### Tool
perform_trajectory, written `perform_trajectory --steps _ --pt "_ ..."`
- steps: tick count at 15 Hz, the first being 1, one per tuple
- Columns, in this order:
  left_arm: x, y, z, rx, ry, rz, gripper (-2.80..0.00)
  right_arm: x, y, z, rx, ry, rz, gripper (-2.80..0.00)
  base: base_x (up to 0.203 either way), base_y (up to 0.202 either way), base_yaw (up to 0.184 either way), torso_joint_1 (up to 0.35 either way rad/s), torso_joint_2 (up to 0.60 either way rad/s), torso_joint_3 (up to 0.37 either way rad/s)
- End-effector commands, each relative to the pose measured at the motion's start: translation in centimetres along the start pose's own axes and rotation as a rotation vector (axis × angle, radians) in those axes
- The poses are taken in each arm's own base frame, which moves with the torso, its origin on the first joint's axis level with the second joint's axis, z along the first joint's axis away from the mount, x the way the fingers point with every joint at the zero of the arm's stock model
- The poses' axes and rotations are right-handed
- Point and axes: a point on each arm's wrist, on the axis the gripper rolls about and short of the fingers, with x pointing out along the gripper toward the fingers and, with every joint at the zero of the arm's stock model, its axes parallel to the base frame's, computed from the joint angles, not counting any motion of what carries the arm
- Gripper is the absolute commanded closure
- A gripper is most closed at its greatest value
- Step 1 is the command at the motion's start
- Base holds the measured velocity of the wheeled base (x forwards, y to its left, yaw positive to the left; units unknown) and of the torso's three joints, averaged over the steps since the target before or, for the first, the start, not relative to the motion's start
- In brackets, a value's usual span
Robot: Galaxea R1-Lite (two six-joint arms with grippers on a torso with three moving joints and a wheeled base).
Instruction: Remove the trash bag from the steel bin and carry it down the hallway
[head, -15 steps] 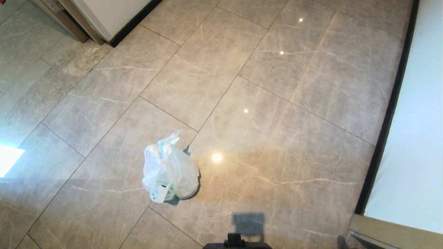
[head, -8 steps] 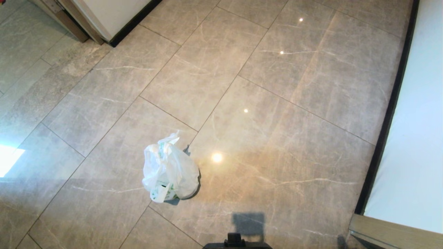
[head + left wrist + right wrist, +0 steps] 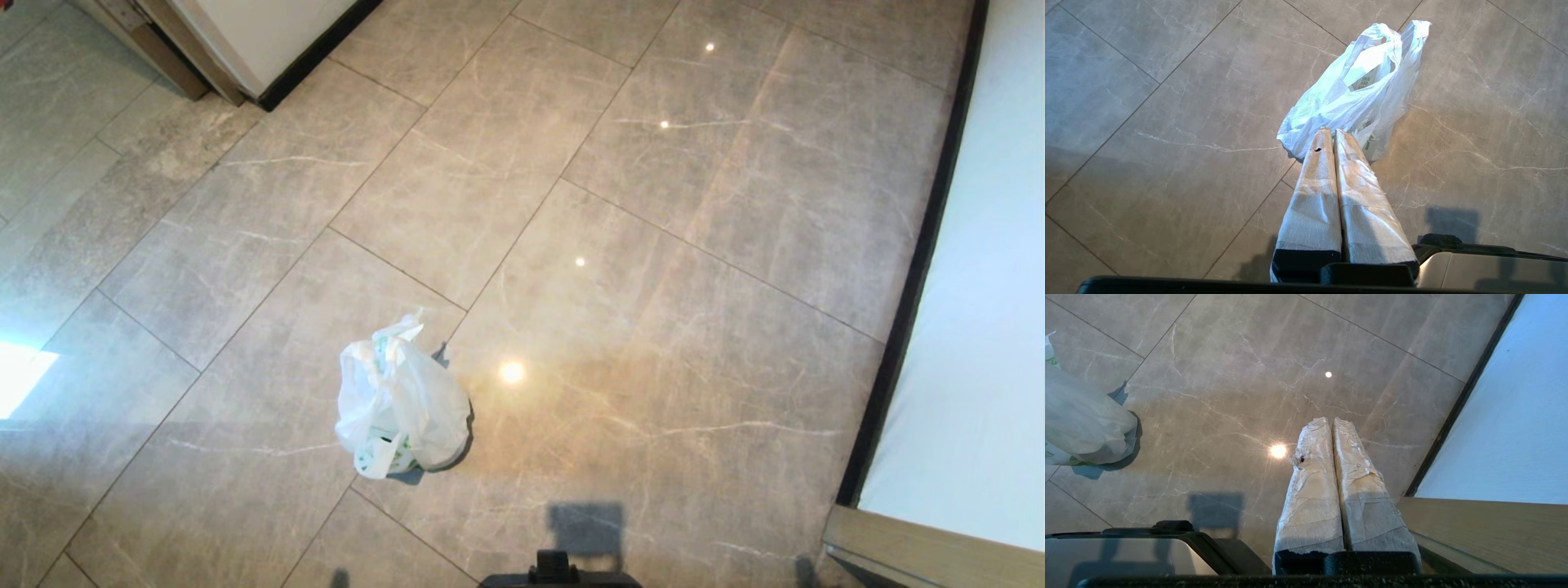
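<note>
The trash bag [image 3: 400, 404], white thin plastic with green print, sits slumped by itself on the hallway's glossy grey-beige tiles [image 3: 653, 245], left of centre. Neither arm shows in the head view. In the left wrist view my left gripper [image 3: 1333, 131] is shut with nothing between its taped fingers; it points at the near edge of the trash bag [image 3: 1347, 94], whose loop handles stand loose on top. My right gripper [image 3: 1331, 420] is shut and empty over bare floor, with the trash bag [image 3: 1081, 416] off to one side. The steel bin is out of view.
A cream wall with a black baseboard [image 3: 898, 327] runs along the right, with a wooden ledge [image 3: 922, 547] at its near end. A wall corner and door frame [image 3: 245, 49] stand at the far left. My base's front edge [image 3: 559, 576] shows at the bottom.
The trash bag lies where it was. A small dark shadow has appeared at the bottom edge of the head view, left of my base.
</note>
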Motion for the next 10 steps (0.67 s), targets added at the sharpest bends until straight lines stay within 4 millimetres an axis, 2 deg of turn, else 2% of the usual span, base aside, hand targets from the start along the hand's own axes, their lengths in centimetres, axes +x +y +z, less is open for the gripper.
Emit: perform_trajectory --steps 1,7,10 --pt "0.04 0.01 -0.06 0.002 0.003 0.002 0.0 0.2 0.01 -1.04 0.0 0.036 0.001 0.0 0.0 0.0 0.0 0.0 0.0 0.0" --pt "0.07 0.01 -0.06 0.145 0.006 0.003 0.0 0.2 0.01 -1.06 -0.001 0.036 0.001 0.0 0.0 0.0 0.0 0.0 0.0 0.0" --pt "0.06 0.02 -0.24 0.132 0.02 -0.001 0.0 0.2 0.01 -1.05 -0.001 0.036 0.001 0.0 0.0 0.0 0.0 0.001 0.0 0.013"
